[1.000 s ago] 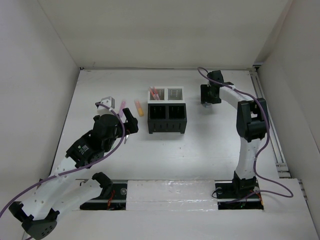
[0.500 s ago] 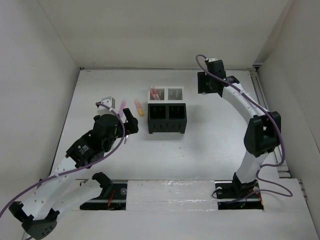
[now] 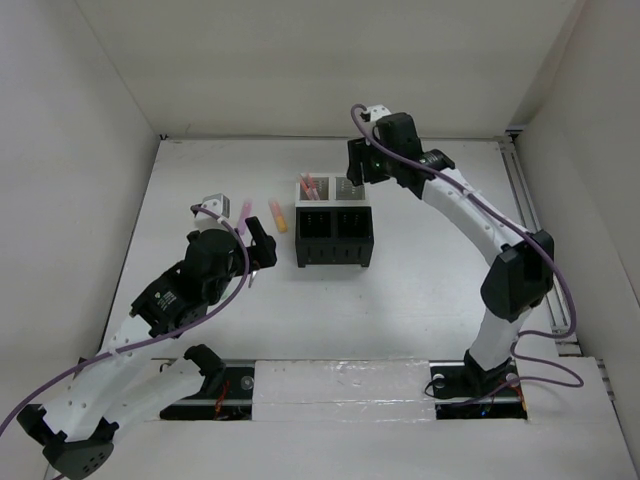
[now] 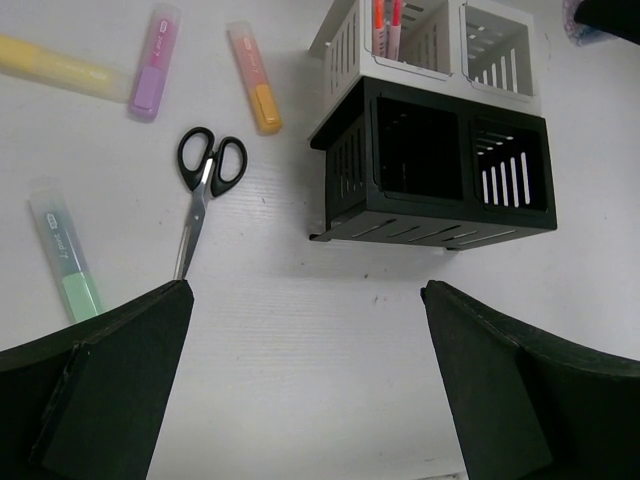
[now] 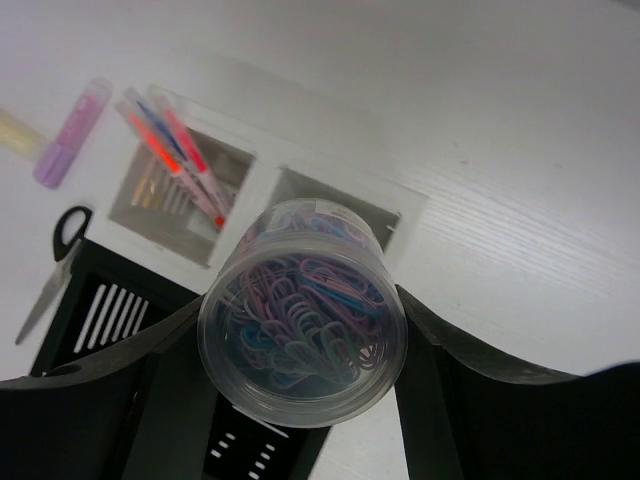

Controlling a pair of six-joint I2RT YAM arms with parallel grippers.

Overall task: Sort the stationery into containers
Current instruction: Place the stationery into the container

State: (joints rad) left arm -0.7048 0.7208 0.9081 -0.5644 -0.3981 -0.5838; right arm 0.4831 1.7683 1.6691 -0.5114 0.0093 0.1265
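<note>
- Above the far edge of the organiser block (image 3: pixel 335 236), at its 1 o'clock: right gripper (image 3: pixel 362 168), clamped on a clear round tub of paper clips (image 5: pixel 302 312), carried off the table.
- Block contents?
- Pen compartment (image 4: pixel 342 45), white, 11 o'clock corner: thin pens (image 5: pixel 178 150), red and orange among them. Spare white compartment (image 4: pixel 497 50), 1 o'clock corner: nothing seen inside. Black compartments (image 4: pixel 440 222), 5 and 7 o'clock: nothing seen inside either.
- Loose stock?
- At 8 to 9 o'clock of the block, flat on the table: scissors (image 4: pixel 205 190); pink highlighter (image 4: pixel 153 62); orange highlighter (image 4: pixel 254 80); green highlighter (image 4: pixel 66 262); yellow highlighter (image 4: pixel 55 65).
- Left gripper (image 4: pixel 310 400)?
- Fingers wide apart, holding nothing, hovering at 9 o'clock of the block.
- Step in hand?
- By judgement: delivery of the tub, probably to the spare white compartment directly beneath.
- Next move?
- Likely: centring over that opening, lowering upright clear of the pens, releasing only once inside. Fit of tub to opening: cannot tell from these views.
</note>
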